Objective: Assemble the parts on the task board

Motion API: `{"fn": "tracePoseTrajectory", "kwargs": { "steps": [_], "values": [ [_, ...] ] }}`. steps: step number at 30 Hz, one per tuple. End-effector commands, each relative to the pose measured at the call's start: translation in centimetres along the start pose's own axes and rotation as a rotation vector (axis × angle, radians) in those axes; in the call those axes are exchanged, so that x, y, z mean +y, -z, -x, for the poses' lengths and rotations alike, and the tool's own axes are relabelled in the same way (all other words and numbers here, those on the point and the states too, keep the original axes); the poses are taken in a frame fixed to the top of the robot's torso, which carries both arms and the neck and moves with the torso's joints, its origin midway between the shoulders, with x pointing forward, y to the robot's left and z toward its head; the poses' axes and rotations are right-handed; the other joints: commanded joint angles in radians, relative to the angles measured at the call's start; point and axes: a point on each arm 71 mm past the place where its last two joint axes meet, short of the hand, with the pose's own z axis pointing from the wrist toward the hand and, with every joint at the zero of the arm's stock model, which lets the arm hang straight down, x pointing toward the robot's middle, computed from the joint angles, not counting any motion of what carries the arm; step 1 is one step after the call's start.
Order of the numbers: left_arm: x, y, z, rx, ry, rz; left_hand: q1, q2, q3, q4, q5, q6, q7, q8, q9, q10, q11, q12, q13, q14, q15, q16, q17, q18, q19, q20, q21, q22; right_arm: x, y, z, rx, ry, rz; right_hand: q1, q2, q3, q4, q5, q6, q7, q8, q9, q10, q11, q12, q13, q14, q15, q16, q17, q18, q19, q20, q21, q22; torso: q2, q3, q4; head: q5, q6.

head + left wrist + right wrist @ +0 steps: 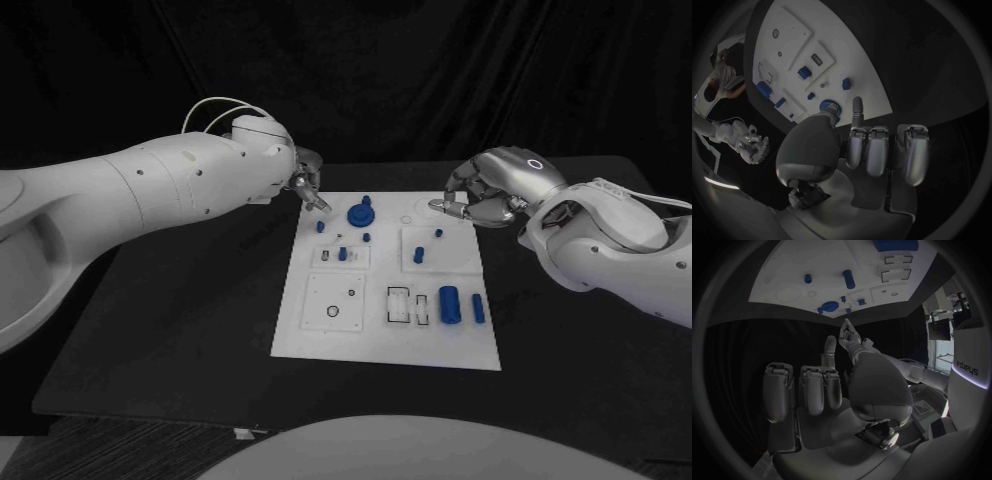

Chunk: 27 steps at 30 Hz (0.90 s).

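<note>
The white task board (325,335) lies mid-table with several blue parts on it. A round blue part with a peg (359,212) stands near its far edge, and a large blue cylinder (450,303) lies near the right side. My left hand (304,186) hovers at the board's far left corner, close to the round part (829,106). In the left wrist view this hand (870,150) has its fingers curled in, one stretched out, and holds nothing. My right hand (485,194) hangs over the far right corner. It is also curled (817,390), with one finger out and nothing in it.
Small blue pegs (366,237) and a short blue cylinder (420,254) sit in the board's middle. A slim blue part (479,308) lies beside the large cylinder. Outlined recesses (407,305) mark the near half. Black table (173,330) surrounds the board.
</note>
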Motion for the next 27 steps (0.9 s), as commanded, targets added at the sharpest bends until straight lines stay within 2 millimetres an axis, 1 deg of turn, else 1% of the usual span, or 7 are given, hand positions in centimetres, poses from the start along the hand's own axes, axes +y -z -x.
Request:
{"fn": "tracePoseTrajectory", "kwargs": {
  "steps": [1, 5, 15, 18, 27],
  "values": [
    [0.1, -0.1, -0.2, 0.002, -0.001, -0.001, 0.012, 0.000, 0.018, -0.007, 0.008, -0.012, 0.002, -0.011, 0.018, 0.111, -0.007, 0.018, 0.273, 0.107, -0.016, 0.014, 0.268, -0.002, 0.074, -0.012, 0.001, 0.260, -0.1, 0.0, -0.2, 0.010, 0.000, -0.014, 0.008, 0.010, 0.044, 0.005, 0.027, -0.015, -0.002, 0.005, 0.016, 0.108, 0.006, -0.012, 0.252, 0.085, 0.010, -0.007, 0.182, -0.022, 0.066, 0.003, 0.004, 0.253, -0.001, -0.0006, 0.0004, 0.000, 0.000],
    [0.2, -0.2, -0.4, 0.010, 0.000, 0.005, 0.011, 0.002, 0.018, -0.006, 0.009, -0.014, 0.003, -0.012, 0.021, 0.111, -0.007, 0.018, 0.273, 0.107, -0.015, 0.014, 0.268, -0.002, 0.073, -0.012, 0.000, 0.260, -0.1, 0.0, -0.3, 0.015, 0.000, -0.016, 0.009, 0.010, 0.044, 0.005, 0.029, -0.016, -0.001, 0.004, 0.016, 0.108, 0.006, -0.012, 0.252, 0.085, 0.010, -0.007, 0.181, -0.022, 0.066, 0.003, 0.004, 0.253, -0.002, 0.0000, 0.0004, 0.000, 0.000],
    [0.6, -0.4, -1.0, 0.030, 0.002, 0.009, 0.004, 0.005, 0.015, 0.000, 0.006, -0.021, 0.005, -0.017, 0.029, 0.111, -0.005, 0.018, 0.273, 0.107, -0.013, 0.014, 0.268, -0.001, 0.071, -0.010, -0.003, 0.259, -0.1, 0.0, -0.5, 0.026, 0.001, -0.021, 0.010, 0.011, 0.045, 0.005, 0.031, -0.016, -0.001, 0.003, 0.017, 0.108, 0.006, -0.012, 0.252, 0.085, 0.010, -0.008, 0.179, -0.021, 0.064, 0.003, 0.001, 0.252, -0.003, -0.0004, 0.0003, 0.001, 0.000],
    [0.5, -0.4, -1.1, 0.031, 0.003, 0.002, -0.002, 0.008, 0.011, 0.005, -0.004, -0.029, 0.008, -0.026, 0.034, 0.111, -0.002, 0.018, 0.273, 0.107, -0.011, 0.014, 0.268, -0.001, 0.070, -0.008, -0.004, 0.258, -0.1, 0.0, -0.6, 0.029, 0.001, -0.022, 0.010, 0.011, 0.045, 0.005, 0.031, -0.016, -0.001, 0.003, 0.017, 0.108, 0.006, -0.012, 0.252, 0.085, 0.010, -0.008, 0.179, -0.021, 0.064, 0.003, 0.001, 0.252, -0.004, -0.0004, 0.0001, 0.000, 0.000],
    [0.1, -0.4, -1.3, 0.040, 0.000, -0.021, -0.003, 0.009, 0.010, 0.006, -0.005, -0.030, 0.009, -0.028, 0.035, 0.111, -0.001, 0.018, 0.273, 0.107, -0.011, 0.014, 0.268, 0.000, 0.069, -0.008, -0.006, 0.257, -0.1, 0.0, -0.7, 0.034, 0.001, -0.024, 0.010, 0.012, 0.045, 0.006, 0.031, -0.017, 0.000, 0.003, 0.017, 0.108, 0.006, -0.012, 0.252, 0.085, 0.011, -0.008, 0.179, -0.021, 0.063, 0.004, -0.001, 0.251, -0.004, 0.0000, 0.0007, 0.001, 0.000]
  ]
}}
